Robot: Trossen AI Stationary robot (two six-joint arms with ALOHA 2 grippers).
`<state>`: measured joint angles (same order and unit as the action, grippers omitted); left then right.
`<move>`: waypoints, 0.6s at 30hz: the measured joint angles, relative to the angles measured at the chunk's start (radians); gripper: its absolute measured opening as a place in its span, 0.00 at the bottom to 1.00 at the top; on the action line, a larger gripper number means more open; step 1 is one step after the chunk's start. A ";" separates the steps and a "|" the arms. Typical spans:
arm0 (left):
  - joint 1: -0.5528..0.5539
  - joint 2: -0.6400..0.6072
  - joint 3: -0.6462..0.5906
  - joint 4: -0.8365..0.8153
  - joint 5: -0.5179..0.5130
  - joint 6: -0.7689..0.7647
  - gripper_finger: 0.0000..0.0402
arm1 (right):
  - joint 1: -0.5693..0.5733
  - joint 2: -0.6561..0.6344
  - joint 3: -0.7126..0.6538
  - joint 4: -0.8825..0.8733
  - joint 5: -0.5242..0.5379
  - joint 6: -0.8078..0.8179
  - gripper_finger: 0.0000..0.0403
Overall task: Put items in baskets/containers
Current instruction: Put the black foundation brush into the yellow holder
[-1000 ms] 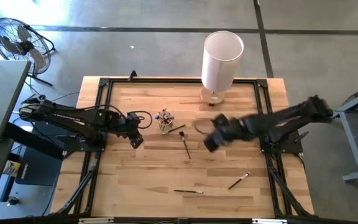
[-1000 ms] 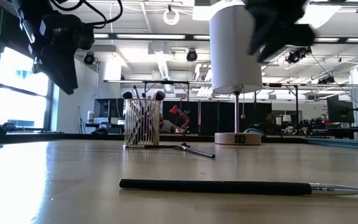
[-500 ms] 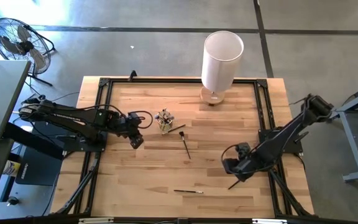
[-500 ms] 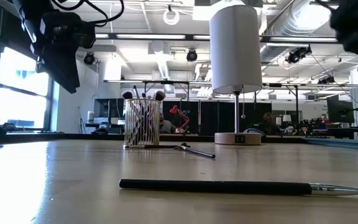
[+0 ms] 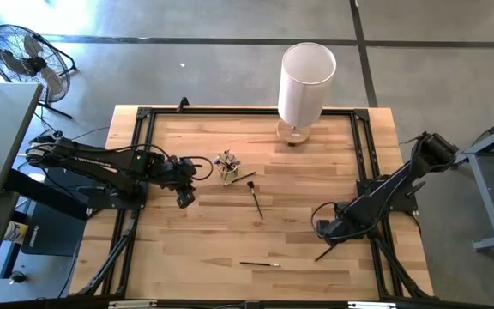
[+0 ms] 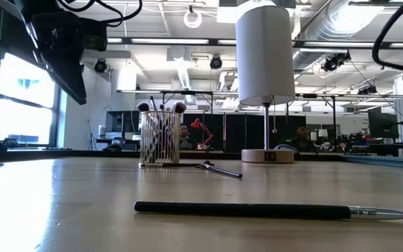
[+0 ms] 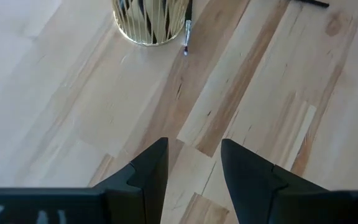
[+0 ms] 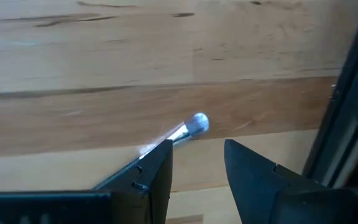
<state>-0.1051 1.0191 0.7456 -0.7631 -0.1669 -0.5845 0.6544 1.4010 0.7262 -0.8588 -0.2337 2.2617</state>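
Observation:
A small clear cup [image 5: 226, 169] stands left of the table's middle, with several brushes upright in it. Loose brushes lie flat on the wood: one [image 5: 255, 199] right of the cup, one [image 5: 260, 264] near the front edge, one [image 5: 328, 250] at the near right. My right gripper [image 5: 322, 230] hovers open, pointing down, over the near-right brush. In the right wrist view that brush's pale bristle tip [image 8: 197, 122] shows just past my fingers, and its handle runs behind one finger. My left gripper [image 7: 194, 149] hangs open left of the cup [image 7: 151, 22].
A tall white cylinder [image 5: 305, 86] on a wooden base stands at the far middle. Black frame rails [image 5: 365, 172] run along the table's edges, one [image 8: 353, 93] close beside my right gripper. One more brush [image 7: 187, 28] lies against the cup's foot.
My right gripper has swung from the table's middle toward the near right corner and come down, rolling as it went, and now hangs over the near-right brush. My left gripper has rolled a little in place. No brush has moved.

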 joint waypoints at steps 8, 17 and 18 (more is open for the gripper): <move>0.000 0.000 0.000 -0.001 -0.001 0.057 0.37 | -0.005 0.000 -0.087 0.149 -0.011 0.032 0.35; 0.000 0.000 0.000 -0.001 -0.010 0.065 0.37 | -0.044 -0.004 -0.153 0.250 -0.037 0.035 0.35; 0.000 0.000 0.000 -0.001 -0.011 0.065 0.37 | -0.047 -0.004 -0.157 0.255 -0.042 0.035 0.35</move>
<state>-0.1051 1.0191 0.7456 -0.7643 -0.1780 -0.5190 0.6069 1.3972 0.5688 -0.6035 -0.2757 2.2968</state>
